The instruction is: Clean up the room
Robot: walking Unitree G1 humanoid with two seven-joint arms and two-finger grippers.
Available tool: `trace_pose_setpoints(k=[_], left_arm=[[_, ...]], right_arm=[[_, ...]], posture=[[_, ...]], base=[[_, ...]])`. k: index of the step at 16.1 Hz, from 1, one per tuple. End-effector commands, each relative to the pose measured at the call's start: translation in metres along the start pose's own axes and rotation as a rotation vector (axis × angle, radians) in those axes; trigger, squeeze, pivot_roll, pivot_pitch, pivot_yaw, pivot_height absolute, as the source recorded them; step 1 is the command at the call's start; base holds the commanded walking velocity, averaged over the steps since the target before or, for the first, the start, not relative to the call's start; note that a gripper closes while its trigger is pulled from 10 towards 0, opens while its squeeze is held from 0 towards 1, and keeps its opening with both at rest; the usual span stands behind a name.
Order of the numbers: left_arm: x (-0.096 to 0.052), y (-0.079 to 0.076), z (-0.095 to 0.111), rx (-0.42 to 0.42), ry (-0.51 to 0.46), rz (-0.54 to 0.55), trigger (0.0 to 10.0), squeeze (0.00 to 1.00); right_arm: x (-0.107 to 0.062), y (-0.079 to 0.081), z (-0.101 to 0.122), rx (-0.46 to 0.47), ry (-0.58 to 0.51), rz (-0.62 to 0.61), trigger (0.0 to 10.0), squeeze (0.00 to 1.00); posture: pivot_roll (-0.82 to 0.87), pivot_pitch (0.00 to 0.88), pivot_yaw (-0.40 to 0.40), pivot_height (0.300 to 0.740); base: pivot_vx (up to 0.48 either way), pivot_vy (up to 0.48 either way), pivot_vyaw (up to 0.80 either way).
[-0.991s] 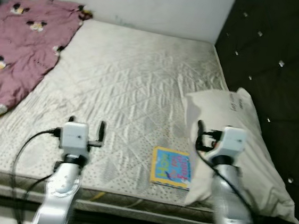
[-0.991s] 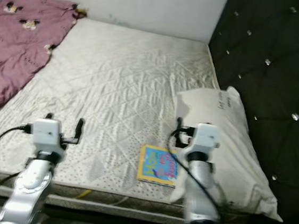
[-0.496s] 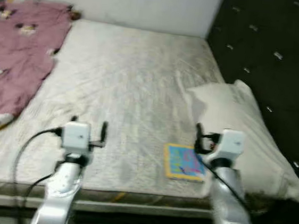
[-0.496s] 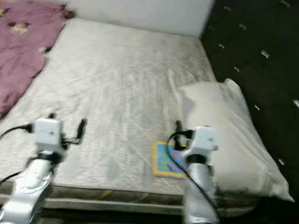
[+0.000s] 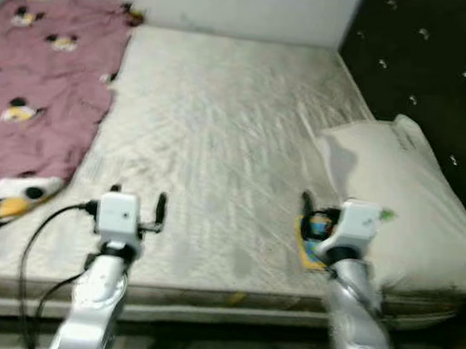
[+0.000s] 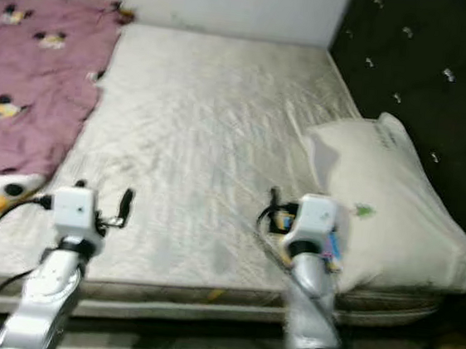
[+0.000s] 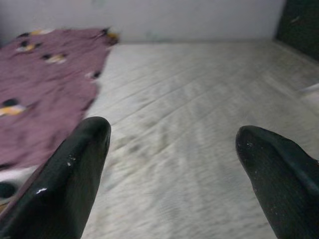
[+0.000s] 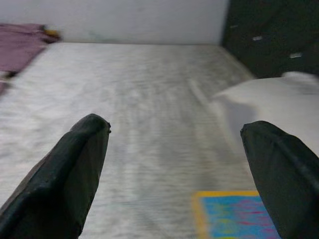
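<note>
Two grippers, left gripper (image 7: 172, 164) and right gripper (image 8: 174, 172), hang with fingers spread apart over your mattress (image 5: 222, 123).
Book (image 8: 234, 216) lies beside pillow (image 5: 405, 201).

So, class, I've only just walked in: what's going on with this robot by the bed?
The robot stands at the edge of a bare mattress, both arms raised over it. The left pincer and the right pincer are open and hold nothing. A colourful book lies just under the right pincer, beside a white pillow. A maroon blanket is spread on the bed's left side. Nothing has been picked up yet.
</note>
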State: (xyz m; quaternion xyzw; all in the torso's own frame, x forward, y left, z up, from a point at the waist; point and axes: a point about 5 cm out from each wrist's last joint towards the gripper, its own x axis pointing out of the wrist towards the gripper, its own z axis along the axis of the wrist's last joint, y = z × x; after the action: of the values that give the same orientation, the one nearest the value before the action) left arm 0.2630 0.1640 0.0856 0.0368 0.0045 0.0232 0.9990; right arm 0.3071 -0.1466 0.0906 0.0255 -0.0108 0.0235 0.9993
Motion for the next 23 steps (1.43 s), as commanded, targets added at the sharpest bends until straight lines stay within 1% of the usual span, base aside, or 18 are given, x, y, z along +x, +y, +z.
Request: trace_pose_setpoints(k=[1,5,7,9,15,18,20,23], left_arm=[[-0.0001,0.0001,-0.0002,0.002,0.007,0.007,10.0,0.00],[-0.0002,-0.0006,0.0002,-0.004,0.007,0.011,10.0,0.00],[0.0002,0.0010,0.0008,0.010,0.003,0.022,10.0,0.00],[0.0011,0.0010,0.0008,0.006,0.004,0.023,10.0,0.00],[0.0040,0.0000,0.0037,0.000,-0.002,0.025,10.0,0.00],[0.0046,0.0014,0.0042,-0.001,-0.001,0.031,10.0,0.00],[0.0029,0.0058,-0.0008,0.026,0.032,0.060,10.0,0.00],[0.0030,0.0076,-0.0012,0.023,0.035,0.064,10.0,0.00]], right_arm=[[-0.0010,-0.0048,0.0009,-0.016,0.001,-0.001,10.0,0.00],[0.0000,-0.0036,0.0011,-0.028,0.007,0.019,10.0,0.00],[0.0008,-0.0023,0.0001,-0.036,0.017,0.025,10.0,0.00],[0.0021,-0.0006,-0.0001,-0.040,0.021,0.034,10.0,0.00],[0.0028,0.0000,0.0000,-0.048,0.025,0.034,10.0,0.00],[0.0030,0.0006,-0.0001,-0.049,0.025,0.035,10.0,0.00],[0.0033,0.0008,0.0000,-0.050,0.026,0.035,10.0,0.00],[0.0032,0.0010,0.0000,-0.051,0.026,0.033,10.0,0.00]], posture=[[0.02,0.130,-0.040,0.740],[0.03,0.131,-0.046,0.740],[0.03,0.129,-0.052,0.740],[0.03,0.126,-0.056,0.740],[0.03,0.133,-0.055,0.740],[0.03,0.136,-0.056,0.740],[0.03,0.144,-0.057,0.740],[0.03,0.148,-0.057,0.740]], base=[[0.000,0.480,0.00],[0.000,0.480,0.00],[0.000,0.480,0.00],[0.000,0.480,0.00],[0.000,0.480,0.00],[0.000,0.480,0.00],[0.000,0.480,0.00],[0.000,0.480,0.00]])
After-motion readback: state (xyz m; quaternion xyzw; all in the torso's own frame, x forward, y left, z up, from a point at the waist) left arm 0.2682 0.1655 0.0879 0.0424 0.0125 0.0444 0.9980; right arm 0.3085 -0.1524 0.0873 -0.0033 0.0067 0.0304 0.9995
